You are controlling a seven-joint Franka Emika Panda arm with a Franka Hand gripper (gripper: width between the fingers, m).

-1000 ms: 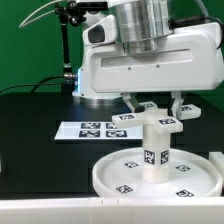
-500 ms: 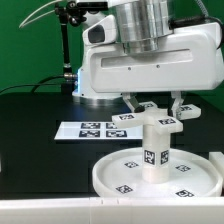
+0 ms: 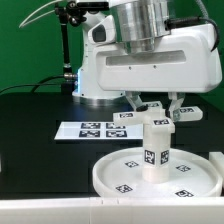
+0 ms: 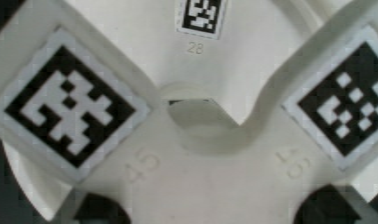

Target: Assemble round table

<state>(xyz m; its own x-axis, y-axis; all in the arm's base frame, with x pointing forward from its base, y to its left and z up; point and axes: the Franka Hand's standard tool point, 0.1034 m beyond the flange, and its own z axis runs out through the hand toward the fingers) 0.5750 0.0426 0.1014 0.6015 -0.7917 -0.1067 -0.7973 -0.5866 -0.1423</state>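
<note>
The large rimmed round disc (image 3: 105, 176) lies on the black table at the front. The short cylinder leg (image 3: 155, 152) stands upright on its middle. My gripper (image 3: 157, 104) is shut on the white cross-shaped base (image 3: 167, 121) and holds it level right over the top of the leg. I cannot tell whether base and leg touch. In the wrist view the base (image 4: 195, 170) fills the picture, with two tagged arms spreading out. The dark fingertips (image 4: 88, 207) show at its sides, around my gripper (image 4: 207, 206).
The marker board (image 3: 92, 129) lies flat on the table behind the disc. A black stand (image 3: 67, 55) with cables rises at the back on the exterior view's left. The robot's white body (image 3: 150, 60) looms over the middle.
The gripper has turned slightly in place. The base stays held over the leg. The disc and leg have not moved.
</note>
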